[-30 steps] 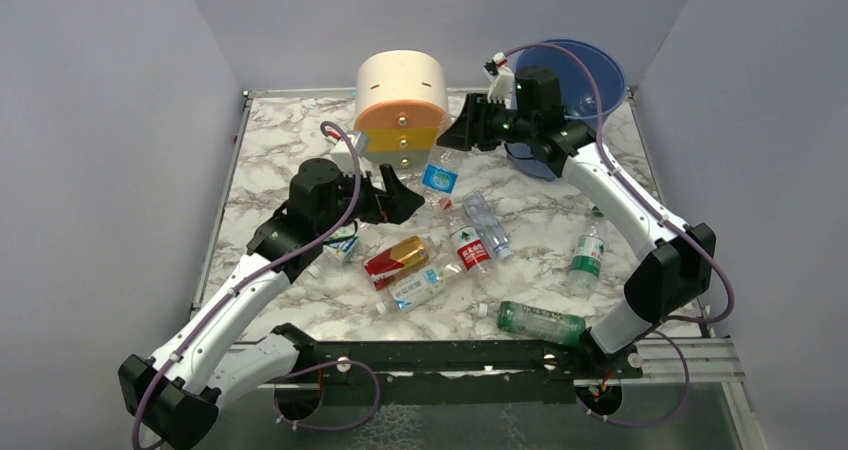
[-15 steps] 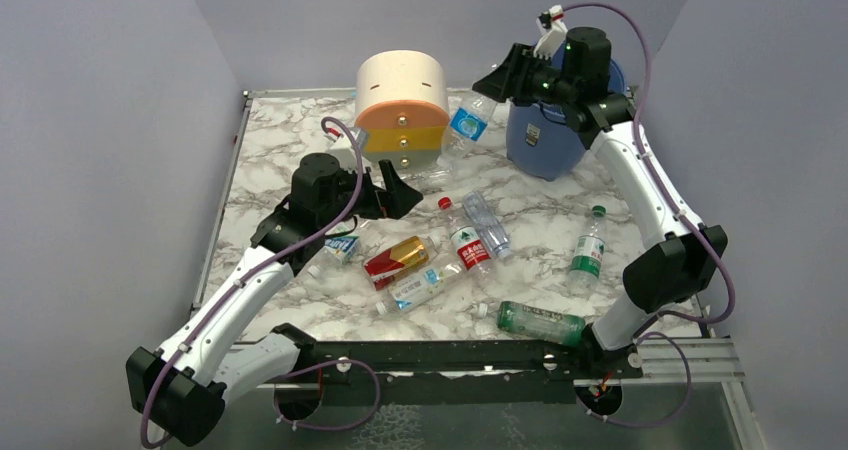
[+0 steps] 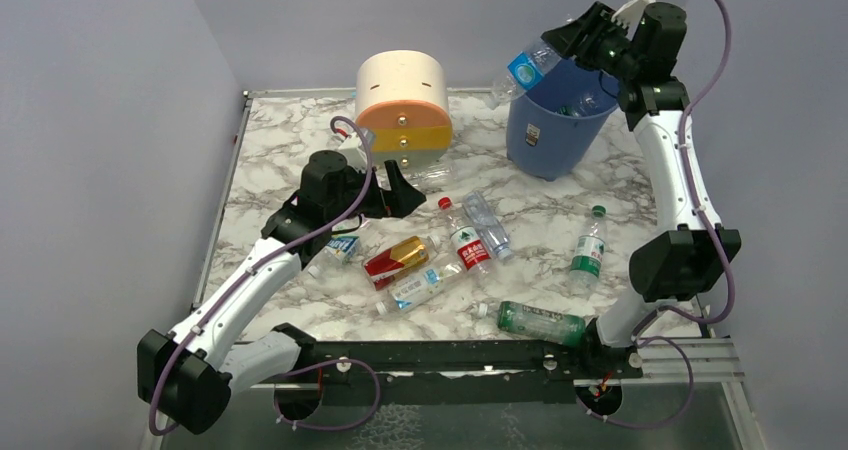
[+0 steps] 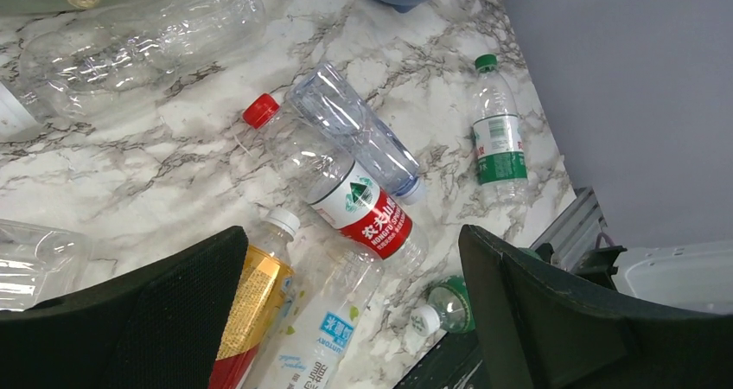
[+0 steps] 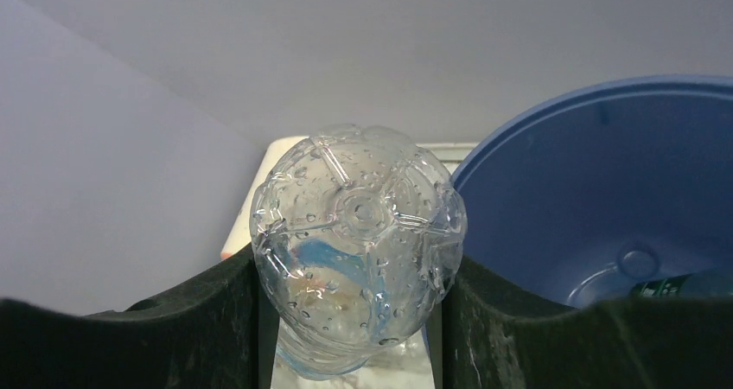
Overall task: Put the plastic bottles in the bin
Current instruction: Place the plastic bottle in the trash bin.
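On the left, left gripper (image 3: 398,192) spread wide and empty, hovering well above loose bottles (image 3: 470,238) beside drawer unit (image 3: 402,95). Over the last second right gripper (image 3: 568,40) climbed higher, clamped on blue-label bottle (image 3: 525,68), now at bin (image 3: 545,140) rim; drop looks next. Arm stretched tall, wrist nearly level.

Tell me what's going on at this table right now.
The right gripper holds a clear blue-labelled bottle raised at the rim of the blue bin, not yet let go. At least one bottle seems to lie inside the bin already. The left gripper hovers open and empty, well above the marble table, where several more bottles lie scattered, waiting to be picked up.
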Controlling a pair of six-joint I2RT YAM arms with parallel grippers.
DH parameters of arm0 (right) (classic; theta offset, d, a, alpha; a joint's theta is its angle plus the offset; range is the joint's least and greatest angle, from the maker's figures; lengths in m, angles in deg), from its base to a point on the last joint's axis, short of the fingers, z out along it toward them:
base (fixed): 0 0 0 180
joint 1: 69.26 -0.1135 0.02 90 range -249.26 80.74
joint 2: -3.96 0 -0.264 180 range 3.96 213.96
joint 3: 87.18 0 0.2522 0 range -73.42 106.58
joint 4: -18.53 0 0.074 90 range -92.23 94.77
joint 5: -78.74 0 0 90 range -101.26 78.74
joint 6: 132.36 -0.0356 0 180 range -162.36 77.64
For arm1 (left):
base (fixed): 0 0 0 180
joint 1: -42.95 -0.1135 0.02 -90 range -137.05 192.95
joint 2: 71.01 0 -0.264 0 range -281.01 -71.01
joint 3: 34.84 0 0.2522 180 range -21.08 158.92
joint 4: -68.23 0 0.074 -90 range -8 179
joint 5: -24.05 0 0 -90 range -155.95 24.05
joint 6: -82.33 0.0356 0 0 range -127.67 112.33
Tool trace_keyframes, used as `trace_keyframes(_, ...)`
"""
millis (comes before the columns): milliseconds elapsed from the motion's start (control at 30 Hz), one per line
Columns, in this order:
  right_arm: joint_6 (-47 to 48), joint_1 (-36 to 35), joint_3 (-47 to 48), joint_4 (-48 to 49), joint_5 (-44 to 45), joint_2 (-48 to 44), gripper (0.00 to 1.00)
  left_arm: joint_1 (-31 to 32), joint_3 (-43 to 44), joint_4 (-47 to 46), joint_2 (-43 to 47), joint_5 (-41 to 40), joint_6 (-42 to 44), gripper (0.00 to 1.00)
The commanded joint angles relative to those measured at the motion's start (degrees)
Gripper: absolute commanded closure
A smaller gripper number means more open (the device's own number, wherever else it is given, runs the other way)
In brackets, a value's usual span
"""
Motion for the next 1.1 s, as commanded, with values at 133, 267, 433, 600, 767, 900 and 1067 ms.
trace_keyframes(133, -4.1, 5.5, 4.2, 6.5, 4.3, 0.7, 0.46, -0.5, -1.2, -2.6, -0.4, 2.0, 0.5, 0.01)
trace_keyframes(267, -4.1, 7.6, 4.7, 6.7, 6.4, 0.4, 0.45, -0.6, -2.3, -3.4, -0.2, 2.0, 0.1, 0.01)
trace_keyframes(433, -4.1, 10.0, 4.3, 6.9, 9.0, -0.3, 0.45, -0.7, -3.4, -4.7, -0.5, 2.5, -0.5, 0.01)
trace_keyframes(600, -4.1, 11.4, 4.0, 6.7, 11.1, -0.2, 0.45, -0.7, -3.8, -5.7, -1.1, 3.2, -1.0, 0.01)
trace_keyframes(767, -4.1, 11.8, 3.2, 6.9, 12.1, 0.8, 0.45, -0.7, -4.3, -5.9, -0.8, 3.2, -1.1, 0.01)
trace_keyframes(900, -4.0, 12.0, 2.9, 7.1, 12.4, 1.7, 0.45, -0.7, -4.9, -6.2, -0.8, 3.3, -1.4, 0.01)
trace_keyframes(1067, -3.8, 12.1, 2.1, 7.0, 13.0, 2.3, 0.45, -0.7, -5.0, -6.6, -1.2, 3.6, -1.6, 0.01)
